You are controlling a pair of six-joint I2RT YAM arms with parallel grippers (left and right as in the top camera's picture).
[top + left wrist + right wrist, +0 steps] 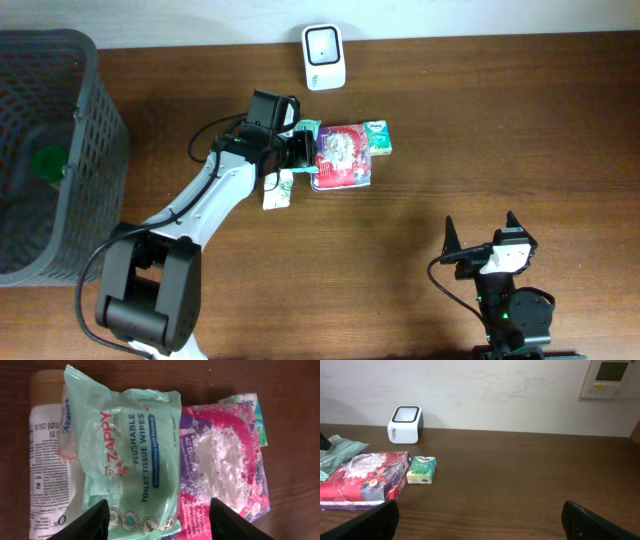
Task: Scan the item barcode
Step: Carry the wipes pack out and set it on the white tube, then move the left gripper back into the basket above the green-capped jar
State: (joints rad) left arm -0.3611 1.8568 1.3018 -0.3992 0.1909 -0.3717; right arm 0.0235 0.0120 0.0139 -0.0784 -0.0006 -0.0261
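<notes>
A dark brown wooden tabletop runs up to a plain white wall. Over the cluster of goods at its middle, the left gripper points down with its jaws parted and unclenched. In the left wrist view its two black fingers straddle the lower end of a mint-green plastic pack of flushable toilet wipes; the finger on the other side stands clear of the pack's edge. The pack lies flat, overlapping a white printed bottle with a tan cap on one side and a pink and purple patterned plastic packet on the other. Just beyond that packet, touching its far corner, sits a small green and white tissue pack. A white boxy barcode scanner stands near the wall, apart from the cluster. A dark grey mesh basket occupies the left edge of the tabletop. Well apart, at the near right, the right gripper is spread wide with nothing between its fingers.
</notes>
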